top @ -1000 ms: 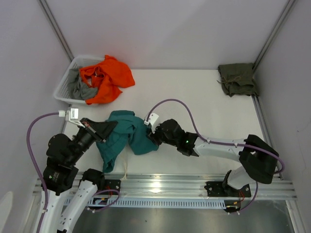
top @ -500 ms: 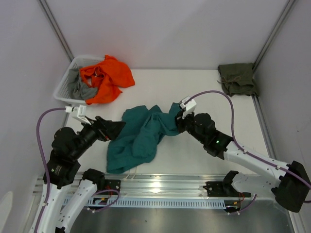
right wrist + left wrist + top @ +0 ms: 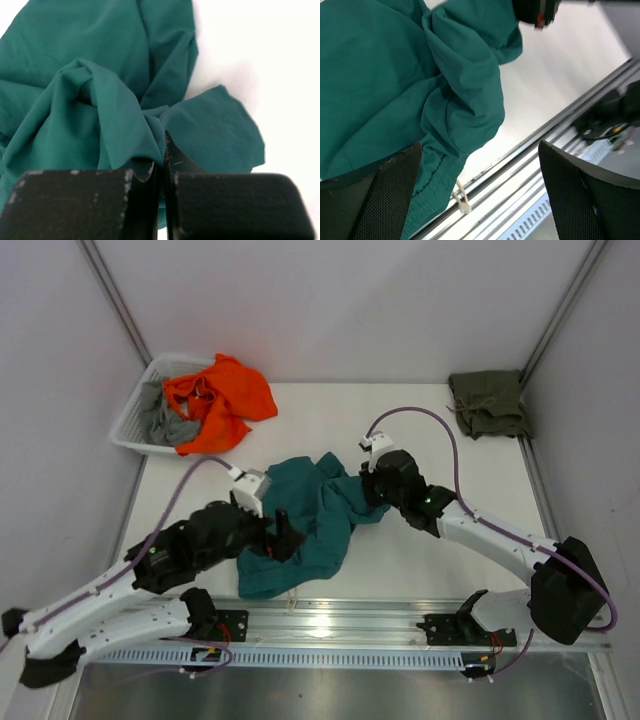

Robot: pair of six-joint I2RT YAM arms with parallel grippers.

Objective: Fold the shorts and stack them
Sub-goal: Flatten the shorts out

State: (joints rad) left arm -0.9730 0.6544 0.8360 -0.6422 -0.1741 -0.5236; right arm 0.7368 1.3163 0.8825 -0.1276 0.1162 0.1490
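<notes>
Crumpled teal shorts (image 3: pixel 310 525) lie on the white counter (image 3: pixel 450 480) between the two claws. The right claw (image 3: pixel 162 150) is pinched closed on a fold at their edge. The left claw (image 3: pixel 480 146) gapes wide high over the cloth, gripping nothing. Folded olive shorts (image 3: pixel 487 403) sit well beyond the right claw.

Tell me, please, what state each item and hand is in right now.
teal shorts, crumpled, unfolded
olive shorts, folded, lying apart at the far right
left hand, open over the teal shorts
right hand, shut on the teal shorts
basket, holding a grey garment and an orange garment that spills over its rim
</notes>
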